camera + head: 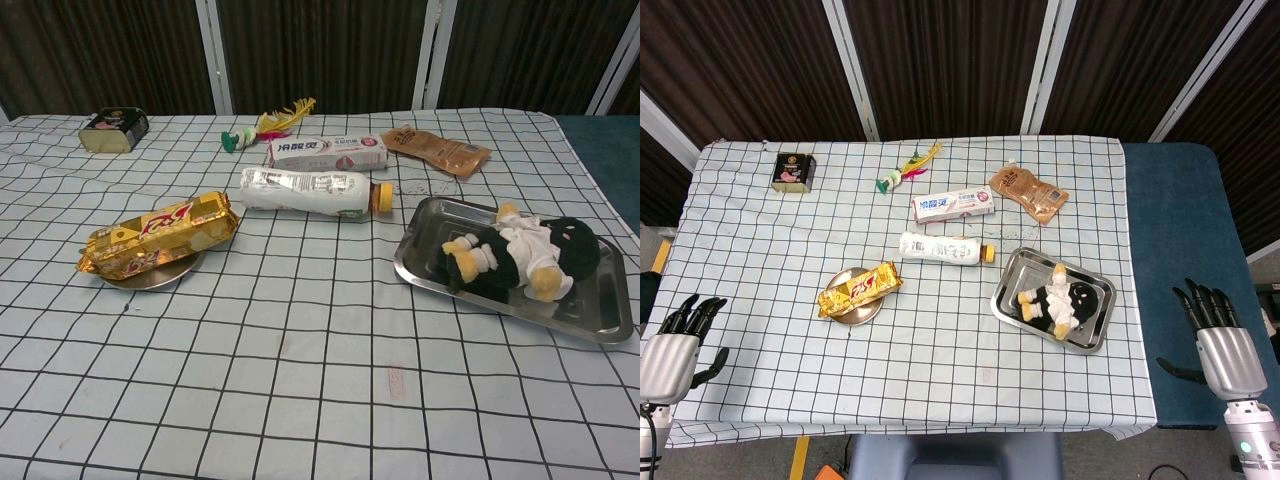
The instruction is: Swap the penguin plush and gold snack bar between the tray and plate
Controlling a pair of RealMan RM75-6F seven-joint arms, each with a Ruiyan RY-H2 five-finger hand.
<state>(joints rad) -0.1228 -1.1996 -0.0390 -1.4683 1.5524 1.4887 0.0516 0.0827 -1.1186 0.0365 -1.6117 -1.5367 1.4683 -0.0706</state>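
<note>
penguin plush [1058, 299] – black-white, lying in steel tray [1011, 272] | gold snack bar [860, 289] – across round plate [862, 315] (overhanging both edges)

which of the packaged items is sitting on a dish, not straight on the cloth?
The gold snack bar, lying across the small round metal plate. The white bottle with the yellow cap, white toothpaste box and brown pouch all lie directly on the checked tablecloth.

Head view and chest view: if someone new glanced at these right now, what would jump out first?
Probably the black-and-white penguin plush lying in the shiny metal tray at the table's right, and the gold snack bar resting across the small plate at the left. After that, each robot hand, left and right, open and empty at the near corners, away from both items.
</note>
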